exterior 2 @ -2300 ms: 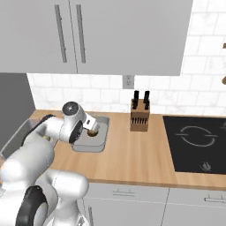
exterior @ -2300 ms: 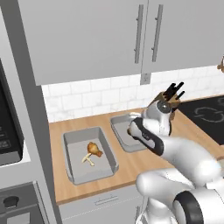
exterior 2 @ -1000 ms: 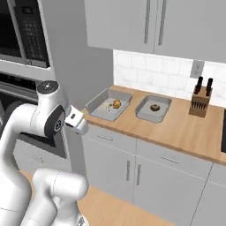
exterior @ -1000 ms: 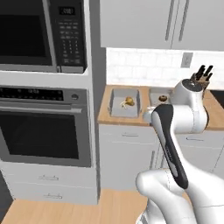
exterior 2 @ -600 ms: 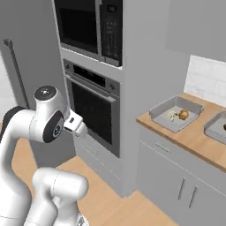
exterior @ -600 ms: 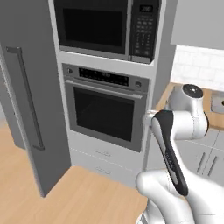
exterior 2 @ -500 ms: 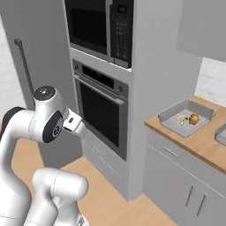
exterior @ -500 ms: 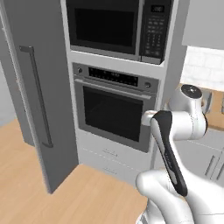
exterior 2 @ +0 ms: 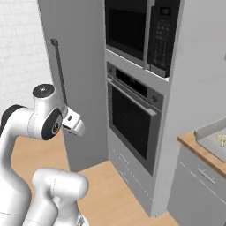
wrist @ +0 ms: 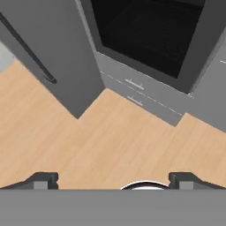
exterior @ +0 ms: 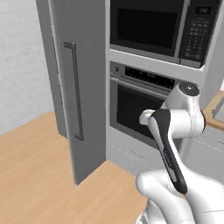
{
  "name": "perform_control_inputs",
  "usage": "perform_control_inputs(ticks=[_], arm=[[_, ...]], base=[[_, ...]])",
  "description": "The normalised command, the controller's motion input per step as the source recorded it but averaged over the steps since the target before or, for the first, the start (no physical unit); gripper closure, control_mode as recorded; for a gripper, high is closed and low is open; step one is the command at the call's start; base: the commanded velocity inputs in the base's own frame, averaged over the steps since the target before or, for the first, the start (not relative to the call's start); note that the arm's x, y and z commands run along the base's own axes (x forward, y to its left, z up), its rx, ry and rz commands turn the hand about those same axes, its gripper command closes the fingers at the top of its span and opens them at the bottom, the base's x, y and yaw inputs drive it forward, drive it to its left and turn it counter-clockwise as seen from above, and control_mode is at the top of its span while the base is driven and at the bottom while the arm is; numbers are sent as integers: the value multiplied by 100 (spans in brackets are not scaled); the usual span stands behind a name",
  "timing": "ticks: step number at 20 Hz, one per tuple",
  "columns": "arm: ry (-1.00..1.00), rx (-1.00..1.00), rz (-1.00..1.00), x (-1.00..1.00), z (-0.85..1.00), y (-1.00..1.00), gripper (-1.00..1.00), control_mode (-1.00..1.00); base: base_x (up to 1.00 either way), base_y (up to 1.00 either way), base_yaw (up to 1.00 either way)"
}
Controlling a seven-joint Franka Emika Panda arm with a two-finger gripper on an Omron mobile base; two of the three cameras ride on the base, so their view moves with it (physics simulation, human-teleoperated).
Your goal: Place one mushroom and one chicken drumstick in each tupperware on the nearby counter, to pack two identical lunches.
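The gripper (wrist: 112,178) is held wide apart and empty above the wooden floor (wrist: 110,141). One tupperware (exterior 2: 211,134) is seen on the counter (exterior 2: 201,152), well apart. Collision with the oven (exterior: 144,109) is judged possible if the folded arm is swung nearby.

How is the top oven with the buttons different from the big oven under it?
The microwave sits higher; the wall oven sits below it. The microwave has a button panel down its right side; the wall oven has a control strip across its top and a long bar handle. Both have dark glass doors in the same grey cabinet.
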Motion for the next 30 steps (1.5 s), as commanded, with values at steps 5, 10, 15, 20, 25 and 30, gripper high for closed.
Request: perform_control_inputs(ticks=[5,10,15,20,25,30], arm=[[0,0,0,0,0,0,-100,100],[0,0,0,0,0,0,-100,100],[0,0,0,0,0,0,-100,100],[0,0,0,0,0,0,-100,100],[0,0,0,0,0,0,-100,100],[0,0,0,0,0,0,-100,100]], base=[[59,96,38],[37,46,66],[62,36,60],[100,66,-2],[100,60,-9],[100,60,-11]])
